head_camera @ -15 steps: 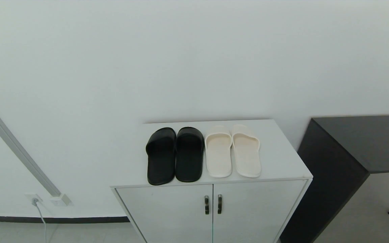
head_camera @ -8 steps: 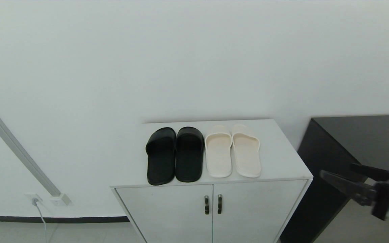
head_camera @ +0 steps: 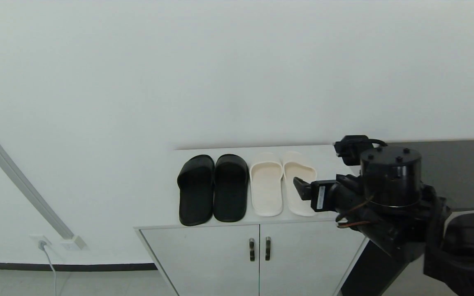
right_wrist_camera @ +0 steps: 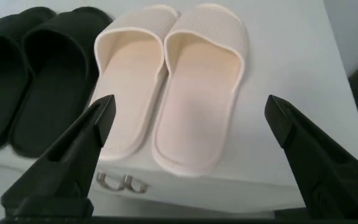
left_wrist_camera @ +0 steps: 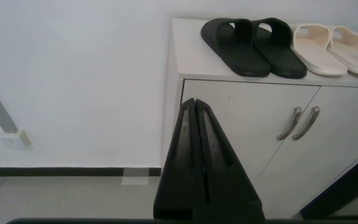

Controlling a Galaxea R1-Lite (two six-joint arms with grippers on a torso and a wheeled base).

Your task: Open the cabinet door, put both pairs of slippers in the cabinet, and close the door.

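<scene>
Plain white wall (head_camera: 237,74) backs a white cabinet (head_camera: 204,259), the landmark for everything else. Its 2 doors are shut, so I judge step 1, opening a door, is not yet done.

Just beside the cabinet's right flank stands a dark cabinet (head_camera: 467,172). It crowds the side the right arm works from, and the right door would swing out that way.

On the cabinet's top, both pairs lie side by side, toes to the wall: the black slippers (head_camera: 196,193) toward its left, the cream slippers (head_camera: 266,189) at the middle.

Above the cabinet's top, over the cream pair, hangs the right gripper (right_wrist_camera: 188,109), jaws spread wide and holding nothing. The left gripper (left_wrist_camera: 194,106) sits low in front of the cabinet's left door, jaws pressed together and empty.

At the cabinet's centre seam are the 2 handles (head_camera: 252,249), close together. The next move likely calls for bringing jaws down to 1 handle, closing on that bar alone, then pulling outward with the arm kept out of the door's arc.

Left of the cabinet, low on the wall, a wall socket (head_camera: 41,242) with a plugged cable sits well apart.
</scene>
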